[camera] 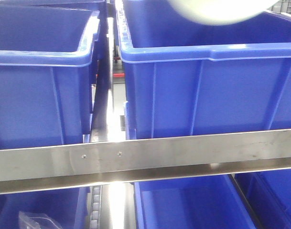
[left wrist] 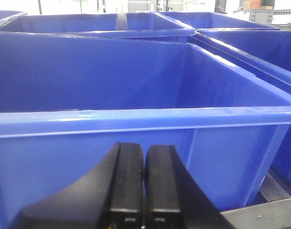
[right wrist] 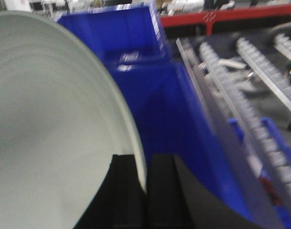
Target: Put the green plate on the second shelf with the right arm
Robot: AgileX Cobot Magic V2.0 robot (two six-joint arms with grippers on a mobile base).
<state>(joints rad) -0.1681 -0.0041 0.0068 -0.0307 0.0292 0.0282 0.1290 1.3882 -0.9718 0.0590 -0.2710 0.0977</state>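
Up at one o'clock, the green plate (right wrist: 49,133) hangs edge-on above a blue bin (camera: 207,86), contents unseen; right gripper (right wrist: 146,191) pinches its rim. Left gripper (left wrist: 144,191) jaws closed, empty.

The front view sits close, level with a steel shelf rail (camera: 145,160), facing glossy blue plastic bins (camera: 207,90). The left wrist view looks forward over a bin's rim (left wrist: 145,119). The right wrist view looks down along roller tracks (right wrist: 241,81).
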